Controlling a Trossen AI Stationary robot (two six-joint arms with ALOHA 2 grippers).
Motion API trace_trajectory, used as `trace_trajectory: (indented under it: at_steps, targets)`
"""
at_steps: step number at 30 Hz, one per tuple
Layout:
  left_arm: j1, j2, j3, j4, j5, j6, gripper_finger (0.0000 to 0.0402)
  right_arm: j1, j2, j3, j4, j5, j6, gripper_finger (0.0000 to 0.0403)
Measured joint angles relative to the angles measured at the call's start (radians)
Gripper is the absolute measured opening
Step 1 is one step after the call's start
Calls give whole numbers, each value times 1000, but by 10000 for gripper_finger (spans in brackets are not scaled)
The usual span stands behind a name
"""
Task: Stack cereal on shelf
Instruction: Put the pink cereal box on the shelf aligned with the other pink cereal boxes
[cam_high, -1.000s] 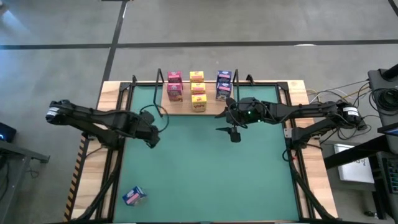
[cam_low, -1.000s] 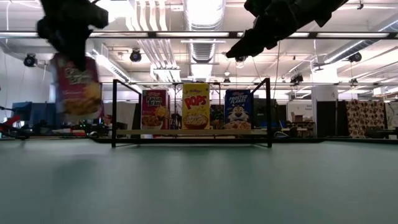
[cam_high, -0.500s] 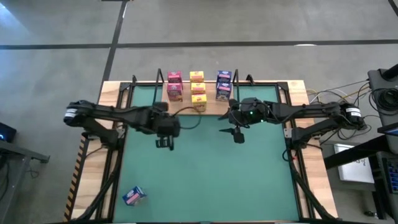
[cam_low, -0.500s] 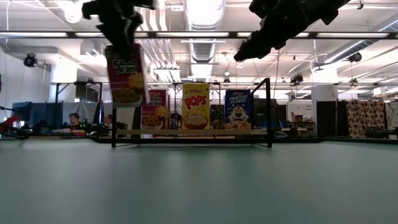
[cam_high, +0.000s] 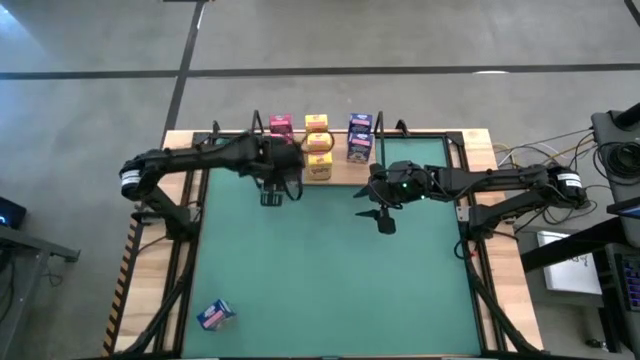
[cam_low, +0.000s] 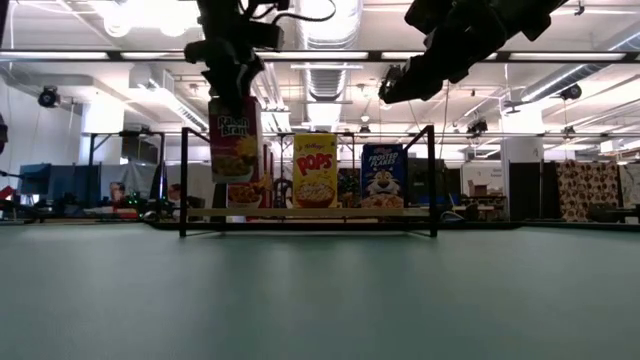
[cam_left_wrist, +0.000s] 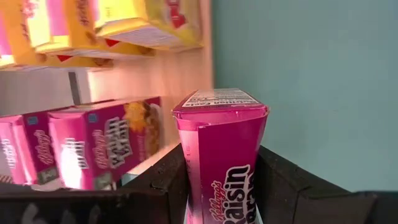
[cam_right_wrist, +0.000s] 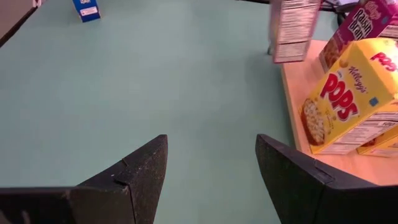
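Note:
My left gripper (cam_high: 272, 190) is shut on a pink cereal box (cam_low: 235, 140) and hangs it just in front of the shelf's left part (cam_high: 290, 178). The light-wood shelf with black wire brackets carries pink (cam_high: 282, 126), yellow (cam_high: 318, 165) and blue (cam_high: 358, 148) boxes, standing on their bases. In the left wrist view the held box (cam_left_wrist: 221, 143) sits between the fingers, with shelved pink boxes (cam_left_wrist: 99, 149) beside it. My right gripper (cam_high: 378, 215) is open over the mat, right of the shelf's middle. One blue box (cam_high: 215, 315) lies flat on the mat. My left gripper pinches the pink box between its two fingers (cam_left_wrist: 168, 180), one on each broad face near the upper end (cam_low: 233, 102). The fingers come from above, pointing down. The box hangs upright below them, lifted clear of the mat, printed front toward the near edge.
The green mat (cam_high: 330, 280) covers most of the table inside a black frame. The shelf's upright wire brackets (cam_low: 182, 180) (cam_low: 432, 180) stand at its two ends. A yellow box (cam_right_wrist: 345, 102) stands close to my right gripper (cam_right_wrist: 211, 155). Cables lie off the table's right side.
My left gripper has carried the pink box from the mat's left side toward the right and the far edge, up to the shelf's left part, the box staying upright below it. My right gripper has kept almost still.

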Motion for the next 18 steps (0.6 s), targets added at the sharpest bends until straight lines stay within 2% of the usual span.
trace_trajectory:
  at_steps: [6, 18]
  targets:
    - [104, 0, -1, 59, 146, 97, 129, 20, 0, 0, -1, 0, 2, 233]
    - [228, 0, -4, 90, 198, 173, 129, 30, 0, -1, -3, 0, 25, 233]
